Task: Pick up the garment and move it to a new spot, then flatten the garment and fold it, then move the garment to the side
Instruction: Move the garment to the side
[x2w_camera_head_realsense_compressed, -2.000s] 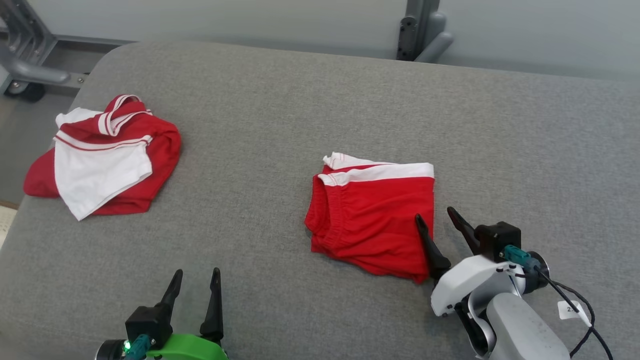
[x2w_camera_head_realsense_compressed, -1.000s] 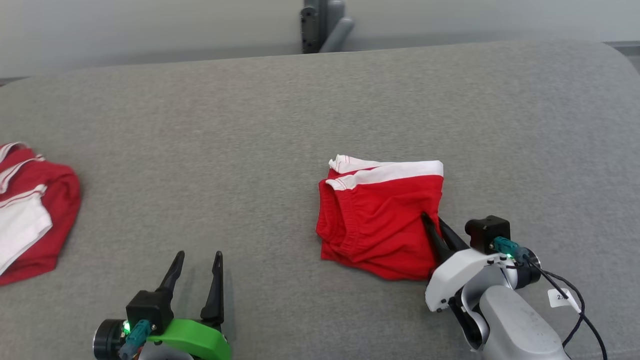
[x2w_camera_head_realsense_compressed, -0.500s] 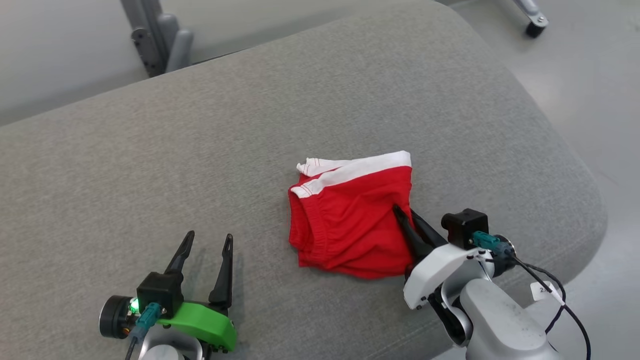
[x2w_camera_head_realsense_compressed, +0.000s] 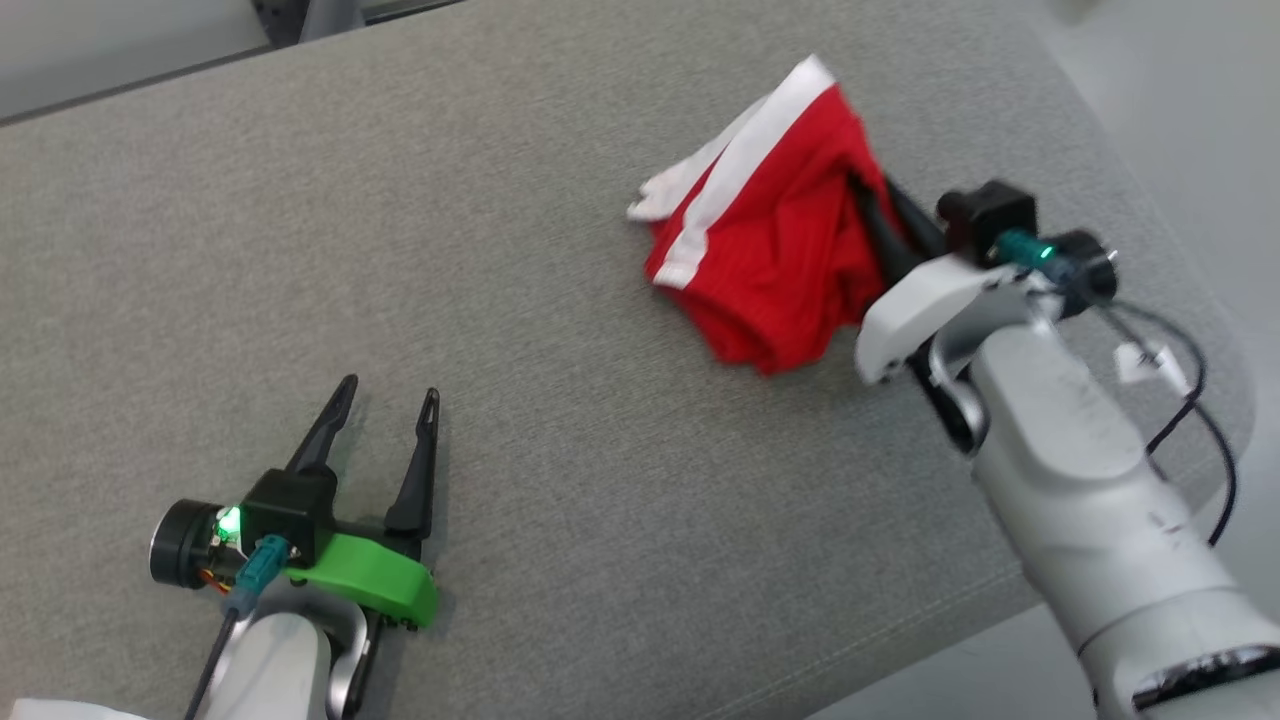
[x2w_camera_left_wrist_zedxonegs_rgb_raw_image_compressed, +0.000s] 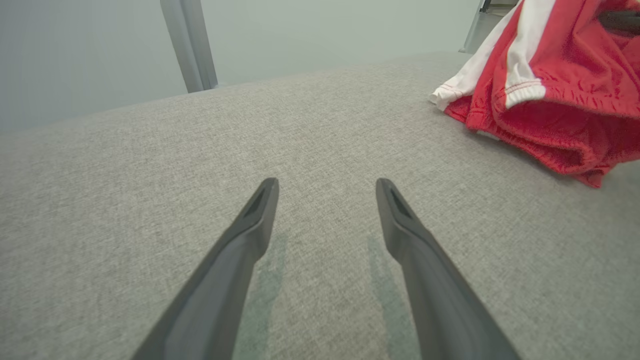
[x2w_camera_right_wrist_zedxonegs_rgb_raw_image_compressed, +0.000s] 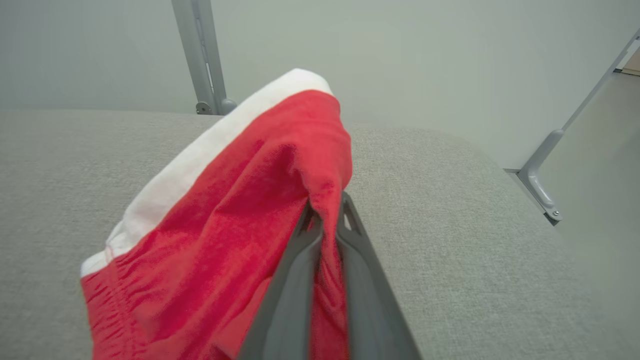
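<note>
- The left gripper (x2w_camera_head_realsense_compressed: 390, 388) sits low over the grey cushion (x2w_camera_head_realsense_compressed: 600, 520), fingers spread wide and holding nothing.
- The middle of the cushion is open cloth, with plenty of room to lay a garment down and spread it.
- The red shorts (x2w_camera_head_realsense_compressed: 770, 250), which have a white band, are toward the far right. One side is pulled up and the lower folds touch the cushion.
- The right gripper (x2w_camera_head_realsense_compressed: 880, 200) is pinched tight on the raised red edge. I judge this to be a carry under way, with the set-down not yet made.
- Just right of that, the rounded cushion edge drops to the floor (x2w_camera_head_realsense_compressed: 1180, 120), so there is little margin on that side.
</note>
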